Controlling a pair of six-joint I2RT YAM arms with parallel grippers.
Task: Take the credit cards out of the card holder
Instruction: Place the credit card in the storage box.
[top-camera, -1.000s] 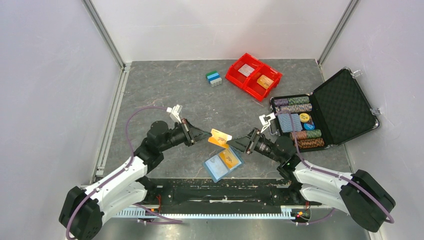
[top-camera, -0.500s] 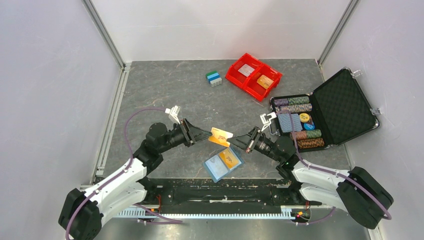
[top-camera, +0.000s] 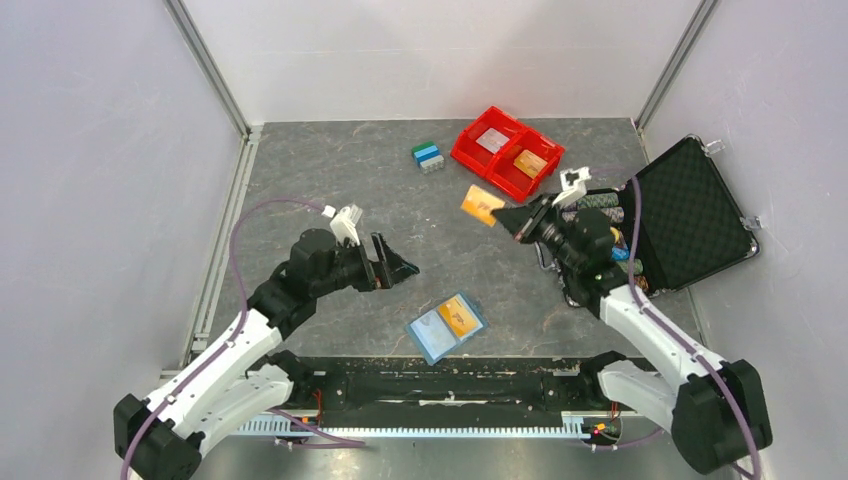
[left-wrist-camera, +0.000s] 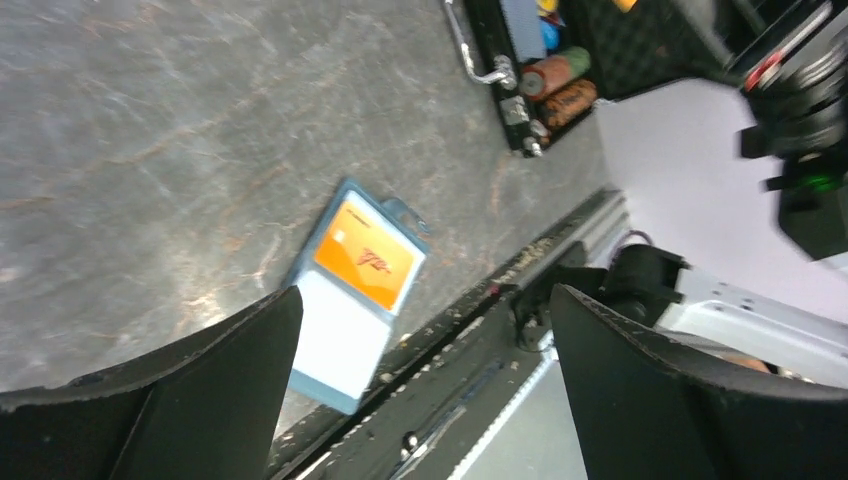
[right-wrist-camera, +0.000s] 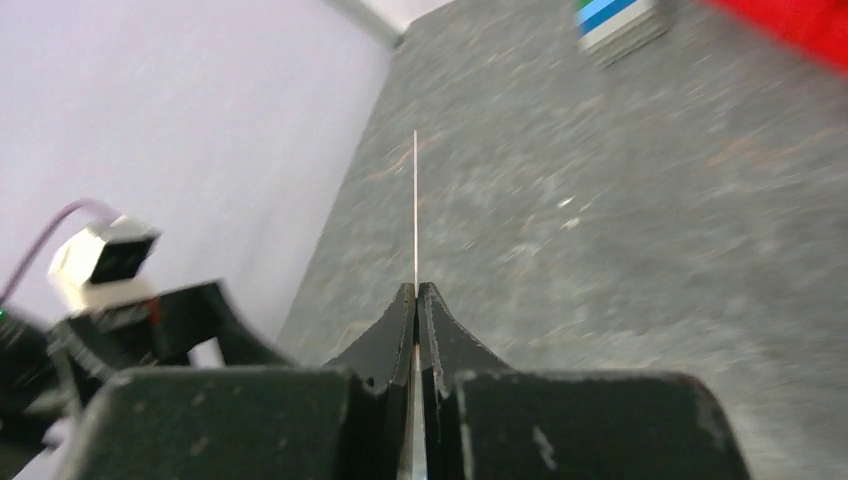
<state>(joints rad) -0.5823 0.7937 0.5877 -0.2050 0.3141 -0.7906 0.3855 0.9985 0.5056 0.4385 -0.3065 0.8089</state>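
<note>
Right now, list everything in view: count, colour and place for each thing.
card holder: 1, light blue, spread flat, near centre.
cards in holder: 2, orange and whitish-grey, one per panel.
red bin: 1, red, far centre-right.
cards in bin: 2, whitish and orange, one per compartment.
loose card: 1, orange, held in the air on the near side of the red bin.
toy brick stack: 1, blue, green and white, left of the red bin.
case: 1, black, open, far right.
poker chips: rows, count hidden, mixed colours, in the case.
left gripper: open, empty, left of the card holder.
right gripper: shut on the loose card.
</note>
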